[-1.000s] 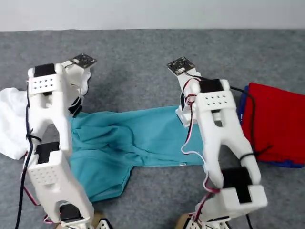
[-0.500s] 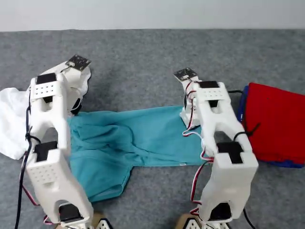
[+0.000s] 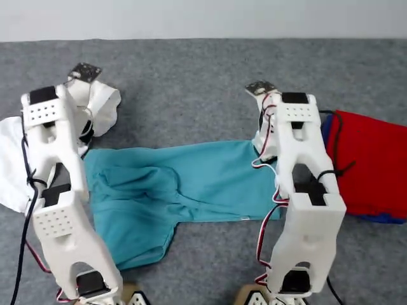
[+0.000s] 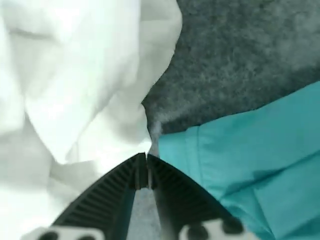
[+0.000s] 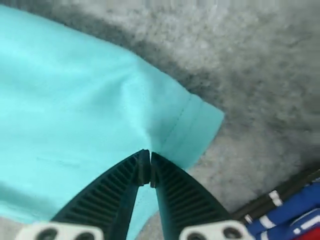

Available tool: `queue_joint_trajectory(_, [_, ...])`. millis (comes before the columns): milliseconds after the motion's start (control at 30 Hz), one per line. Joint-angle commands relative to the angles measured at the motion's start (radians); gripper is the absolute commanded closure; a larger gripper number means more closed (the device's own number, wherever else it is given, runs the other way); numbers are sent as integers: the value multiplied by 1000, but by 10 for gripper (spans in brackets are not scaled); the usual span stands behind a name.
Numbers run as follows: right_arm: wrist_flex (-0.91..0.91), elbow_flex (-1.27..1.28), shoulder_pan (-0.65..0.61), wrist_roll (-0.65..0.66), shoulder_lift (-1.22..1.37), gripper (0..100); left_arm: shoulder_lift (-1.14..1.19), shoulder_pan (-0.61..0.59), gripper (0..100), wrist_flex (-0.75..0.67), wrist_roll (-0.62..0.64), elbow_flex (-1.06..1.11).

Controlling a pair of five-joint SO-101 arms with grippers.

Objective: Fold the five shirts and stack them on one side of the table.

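A teal shirt (image 3: 191,184) lies spread across the middle of the grey table, with one sleeve toward the front. My left gripper (image 4: 146,159) is shut on nothing just left of the teal shirt's (image 4: 250,150) far left corner, right beside a crumpled white shirt (image 4: 75,75). My right gripper (image 5: 149,154) is shut on the hem of the teal shirt (image 5: 75,110) near its far right corner, and the cloth puckers at the tips. In the high view the left arm (image 3: 51,127) stands over the left corner and the right arm (image 3: 299,127) over the right one.
The white shirt (image 3: 13,159) lies loose at the left edge of the table. A folded red shirt (image 3: 369,165) rests on a blue one (image 3: 381,218) at the right edge. Bare grey felt (image 3: 191,89) stretches behind the teal shirt.
Both arms have drawn apart, the left one to the left and the right one to the right. The teal shirt's far edge lies unchanged between them.
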Motion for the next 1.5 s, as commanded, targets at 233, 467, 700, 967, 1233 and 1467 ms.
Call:
queue_joint_trajectory(233, [286,-86,-159,3,-110,988,14,100,994,98,26,-56])
queue_joint_trajectory(467, [337,-48,-145,-6,-27,988,126,123,994,55,32,-33])
queue_joint_trajectory(700, [282,75,-91,-2,27,988,158,95,994,54,61,-48])
queue_joint_trajectory(967, [269,74,59,121,81,988,176,95,994,54,58,-50])
queue_joint_trajectory(1233, [314,72,104,169,38,988,173,100,994,190,58,-243])
queue_joint_trajectory(1467, [335,78,-33,161,-223,988,-6,94,994,201,66,-263])
